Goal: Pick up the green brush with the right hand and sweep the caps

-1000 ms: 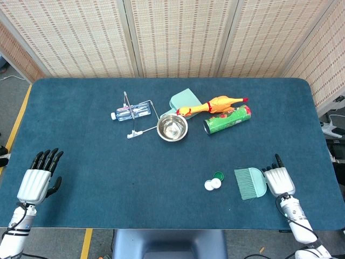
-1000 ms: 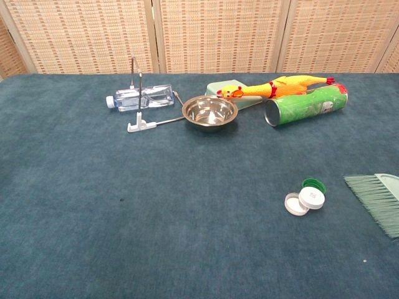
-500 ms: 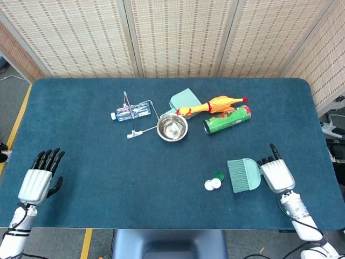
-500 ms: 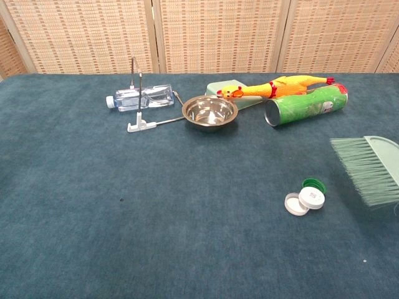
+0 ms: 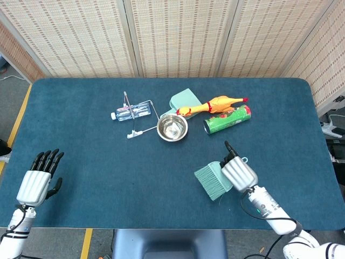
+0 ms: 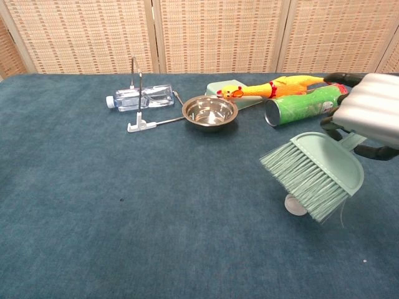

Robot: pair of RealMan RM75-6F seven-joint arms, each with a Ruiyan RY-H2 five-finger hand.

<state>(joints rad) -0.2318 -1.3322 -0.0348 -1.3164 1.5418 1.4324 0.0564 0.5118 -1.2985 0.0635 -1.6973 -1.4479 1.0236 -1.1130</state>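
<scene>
1. The right hand [image 5: 238, 172] is clamped on the handle of the green brush [image 5: 213, 180], over the near right part of the bench [image 5: 81, 162].
2. The brush head sticks out to the left of that hand, with the bristles fanned leftward and toward the near edge; in the chest view the brush [image 6: 315, 172] is raised off the cloth and tilted.
3. The caps sit just under the bristles: the chest view shows one white cap [image 6: 293, 205] peeking out below the brush, and the others are hidden.
4. Beyond the right hand lie a green can [image 5: 227, 119] on its side and a yellow rubber chicken [image 5: 213, 104], the chicken resting partly on a pale green dustpan [image 5: 182, 100].
5. Further beyond and to the left of that hand are a steel bowl [image 5: 172, 128] and a clear plastic bottle [image 5: 131, 110] lying flat.
6. The left hand [image 5: 36, 180] is well apart, at the near left edge of the bench, holding nothing, with its fingers straight and side by side.
</scene>
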